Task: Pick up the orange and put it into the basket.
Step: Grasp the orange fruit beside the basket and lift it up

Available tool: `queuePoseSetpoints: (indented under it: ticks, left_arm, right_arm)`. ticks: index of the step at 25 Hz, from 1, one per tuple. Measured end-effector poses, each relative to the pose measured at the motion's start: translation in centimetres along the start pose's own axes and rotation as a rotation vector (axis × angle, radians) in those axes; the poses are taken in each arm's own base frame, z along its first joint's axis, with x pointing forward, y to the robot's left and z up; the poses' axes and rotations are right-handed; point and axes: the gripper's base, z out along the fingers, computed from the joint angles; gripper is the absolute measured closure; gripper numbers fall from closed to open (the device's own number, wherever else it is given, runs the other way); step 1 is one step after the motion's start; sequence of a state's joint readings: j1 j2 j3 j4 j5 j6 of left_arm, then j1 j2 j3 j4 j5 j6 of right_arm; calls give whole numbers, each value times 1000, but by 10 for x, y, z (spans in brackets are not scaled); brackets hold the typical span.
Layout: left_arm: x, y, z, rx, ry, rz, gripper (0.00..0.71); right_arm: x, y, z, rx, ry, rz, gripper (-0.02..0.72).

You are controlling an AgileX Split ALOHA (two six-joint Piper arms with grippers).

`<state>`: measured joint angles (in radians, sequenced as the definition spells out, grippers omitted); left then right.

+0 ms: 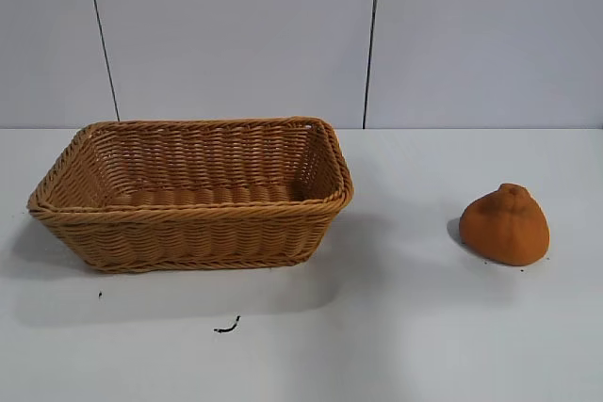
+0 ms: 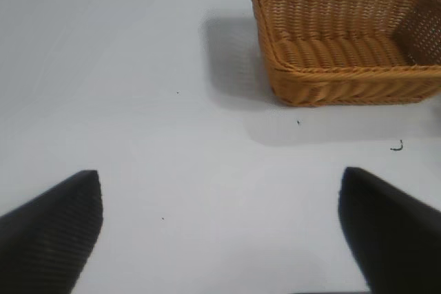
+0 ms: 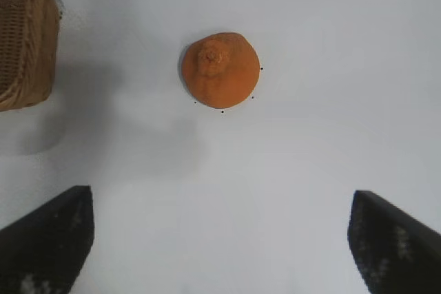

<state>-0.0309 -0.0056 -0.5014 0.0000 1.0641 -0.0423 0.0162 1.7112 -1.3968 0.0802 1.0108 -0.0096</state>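
The orange [image 1: 506,224] sits on the white table at the right, knob up; it also shows in the right wrist view [image 3: 220,69]. The woven basket [image 1: 193,217] stands empty at the left of centre; it shows in the left wrist view [image 2: 344,94] and at the edge of the right wrist view [image 3: 27,39]. My right gripper [image 3: 220,201] is open and empty above the table, short of the orange. My left gripper [image 2: 220,194] is open and empty over bare table, away from the basket. Neither gripper shows in the exterior view.
A small dark scrap [image 1: 227,327] lies on the table in front of the basket, also in the left wrist view [image 2: 397,147]. A grey panelled wall [image 1: 236,35] stands behind the table.
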Motion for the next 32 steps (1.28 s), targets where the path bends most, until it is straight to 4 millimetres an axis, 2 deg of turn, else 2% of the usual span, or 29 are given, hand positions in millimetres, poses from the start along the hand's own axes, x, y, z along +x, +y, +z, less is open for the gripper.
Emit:
queuePoseSetpoints:
  ticks: [3, 5, 11, 12, 13, 14, 15, 20, 21, 23, 24, 27, 28, 31, 32]
  left_arm:
    - [0, 0, 0, 0, -2, 0, 44]
    - [0, 0, 0, 0, -1, 0, 44]
    - [0, 0, 0, 0, -1, 0, 44]
    - [0, 0, 0, 0, -1, 0, 44]
    - [0, 0, 0, 0, -1, 0, 44]
    - [0, 0, 0, 0, -1, 0, 44]
    - [0, 0, 0, 0, -1, 0, 44]
    - [0, 0, 0, 0, -1, 0, 44]
    - [0, 0, 0, 0, -1, 0, 44]
    - [0, 0, 0, 0, -1, 0, 44]
    - [0, 0, 0, 0, -1, 0, 44]
    - [0, 0, 0, 0, -1, 0, 44]
    - [0, 0, 0, 0, -1, 0, 44]
    - [0, 0, 0, 0, -1, 0, 44]
    - [0, 0, 0, 0, -1, 0, 44]
  right_arm:
    - [-22, -1, 33, -7, 42, 8, 10]
    - [-30, -2, 54, -7, 73, 11, 10]
    - [-24, -4, 125, -30, 233, 46, 10]
    - [-22, -4, 134, -33, 249, 51, 10]
    - [-22, -4, 134, -33, 249, 51, 10]
    - [-19, -5, 150, -34, 271, 58, 10]
    - [-18, -6, 156, -34, 275, 60, 10]
    - [-15, -7, 174, -35, 288, 69, 24]
    - [-15, -7, 175, -35, 292, 69, 46]
    - [-15, -7, 176, -31, 292, 65, 138]
    - [-15, -7, 175, -30, 292, 64, 222]
    - [-14, -7, 174, -31, 309, 63, 563]
    - [-15, -7, 169, -31, 303, 62, 636]
    - [-19, -6, 157, -34, 277, 54, 650]
    - [-27, -4, 141, -38, 247, 45, 650]
